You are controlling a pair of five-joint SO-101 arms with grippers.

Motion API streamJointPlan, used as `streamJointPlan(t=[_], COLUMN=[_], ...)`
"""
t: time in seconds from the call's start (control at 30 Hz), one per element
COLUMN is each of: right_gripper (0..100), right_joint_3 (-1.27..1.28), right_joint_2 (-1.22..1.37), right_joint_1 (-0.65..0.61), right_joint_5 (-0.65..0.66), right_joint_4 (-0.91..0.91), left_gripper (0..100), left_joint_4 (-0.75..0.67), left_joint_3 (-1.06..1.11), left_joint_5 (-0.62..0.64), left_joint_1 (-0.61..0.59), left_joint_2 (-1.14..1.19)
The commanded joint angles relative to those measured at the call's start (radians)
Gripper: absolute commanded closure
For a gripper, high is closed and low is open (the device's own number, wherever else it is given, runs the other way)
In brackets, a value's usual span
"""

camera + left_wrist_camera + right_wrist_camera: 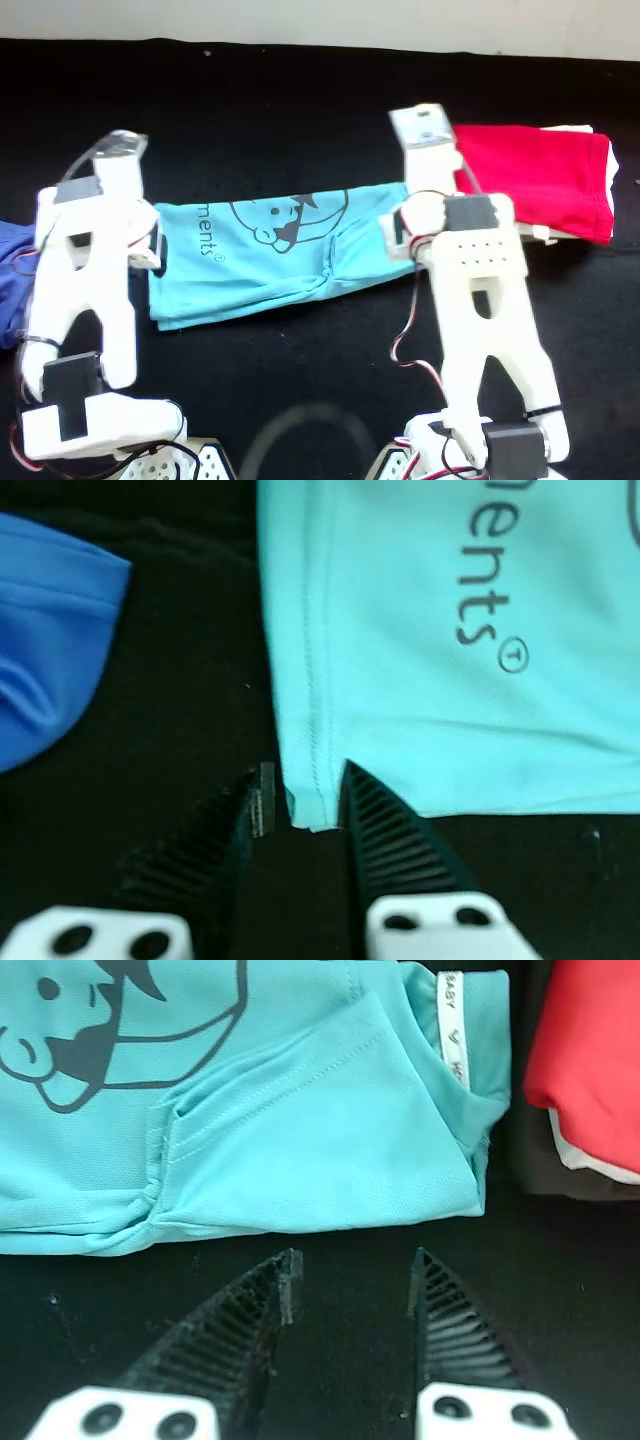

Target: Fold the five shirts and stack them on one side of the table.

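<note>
Across black tabletop [300, 100], teal shirt [260, 260], flat, partly folded. Just beside its collar end, folded red shirt [540, 175]; near its hem end, blue shirt [50, 630]. Astride its hem corner, left gripper [300, 800], jaws spread; just short of its sleeve, right gripper [350, 1280], jaws spread.

Black table [300, 100]: teal shirt [260, 265], blue shirt [10, 245], folded stack [540, 180].

High view overhead, facing down at table [300, 100]; wrist views close, sharing teal shirt [260, 260].

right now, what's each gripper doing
left gripper: open around a corner of the teal shirt
right gripper: open, holding nothing
</note>
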Motion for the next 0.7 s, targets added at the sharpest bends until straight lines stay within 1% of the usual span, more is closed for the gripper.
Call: streamJointPlan(t=[0.0,0.23,0.4,0.57,0.67], right_gripper=[81.5,81.5,81.5,81.5,81.5], right_joint_3=[-0.044,-0.041,-0.041,-0.039,-0.039], right_joint_2=[-0.039,-0.093,-0.219,-0.323,-0.338], right_joint_1=[0.05,0.122,0.156,0.16,0.16], right_joint_5=[0.002,0.003,0.086,0.092,0.092], right_joint_4=[0.047,0.117,0.153,0.197,0.203], left_gripper=[80,80,80,80,82], left_joint_4=[-0.052,-0.157,-0.173,-0.193,-0.189], left_joint_3=[-0.001,0.024,0.015,-0.039,-0.079], left_joint_5=[-0.012,-0.02,-0.1,-0.098,-0.1], left_joint_1=[-0.03,-0.013,-0.03,-0.028,-0.012], left_joint_2=[-0.004,0.004,0.134,0.266,0.323])
